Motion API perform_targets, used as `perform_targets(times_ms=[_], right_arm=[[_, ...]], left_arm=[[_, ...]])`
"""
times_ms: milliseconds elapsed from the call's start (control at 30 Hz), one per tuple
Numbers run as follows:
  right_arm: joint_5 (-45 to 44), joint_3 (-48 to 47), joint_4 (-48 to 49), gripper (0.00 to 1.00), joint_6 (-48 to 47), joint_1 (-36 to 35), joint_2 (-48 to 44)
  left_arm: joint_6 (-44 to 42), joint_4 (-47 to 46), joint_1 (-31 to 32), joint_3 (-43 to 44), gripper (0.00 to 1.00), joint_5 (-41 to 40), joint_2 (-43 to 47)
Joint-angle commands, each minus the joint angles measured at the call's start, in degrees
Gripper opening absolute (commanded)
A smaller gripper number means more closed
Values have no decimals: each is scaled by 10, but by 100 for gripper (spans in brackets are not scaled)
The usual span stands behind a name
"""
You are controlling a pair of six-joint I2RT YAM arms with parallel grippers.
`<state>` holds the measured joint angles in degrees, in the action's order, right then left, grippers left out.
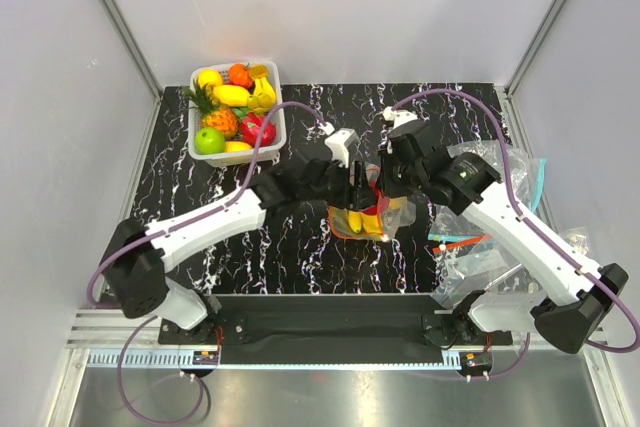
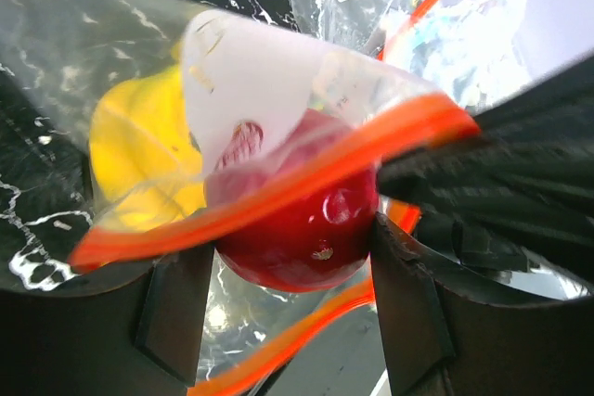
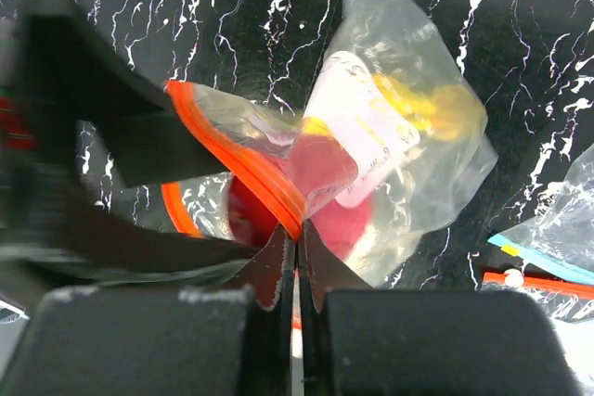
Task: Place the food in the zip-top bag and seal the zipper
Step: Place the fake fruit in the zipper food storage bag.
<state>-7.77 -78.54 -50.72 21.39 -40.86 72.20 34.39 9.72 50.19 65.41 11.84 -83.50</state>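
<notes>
Red apple [image 2: 306,234] sits gripped in the left gripper [image 2: 286,252]; right gripper [image 3: 295,243] apparently pinches the zipper [image 3: 237,159].

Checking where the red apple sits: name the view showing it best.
Left wrist: the red apple fills the centre between the left gripper's fingers, its top crossed by the zipper. Right wrist shows only a red blur through the zip-top bag. Top external almost hides it under the arms.

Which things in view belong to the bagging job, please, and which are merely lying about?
Job: zip-top bag, its zipper pinched by the right gripper, red apple in the left gripper, yellow fruit inside, loose fruit in the white basket.
Lying about: spare bags, including the teal-zipped bag.
</notes>
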Motion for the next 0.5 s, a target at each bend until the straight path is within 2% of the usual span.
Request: perform_targets(times_ms=[0, 67, 100, 233, 467], right_arm=[[10, -31, 19, 0, 11, 2, -7], [13, -28, 26, 0, 12, 2, -11], [13, -27, 28, 0, 14, 2, -14], [1, -18, 31, 0, 14, 2, -20], [-10, -4, 37, 0, 17, 3, -31]], left_arm=[[-2, -36, 11, 35, 41, -26, -31], [-12, -37, 11, 39, 47, -29, -53], [-15, -34, 11, 49, 60, -25, -60], [-46, -16, 18, 48, 91, -32, -42], [-62, 21, 18, 36, 93, -59, 12]])
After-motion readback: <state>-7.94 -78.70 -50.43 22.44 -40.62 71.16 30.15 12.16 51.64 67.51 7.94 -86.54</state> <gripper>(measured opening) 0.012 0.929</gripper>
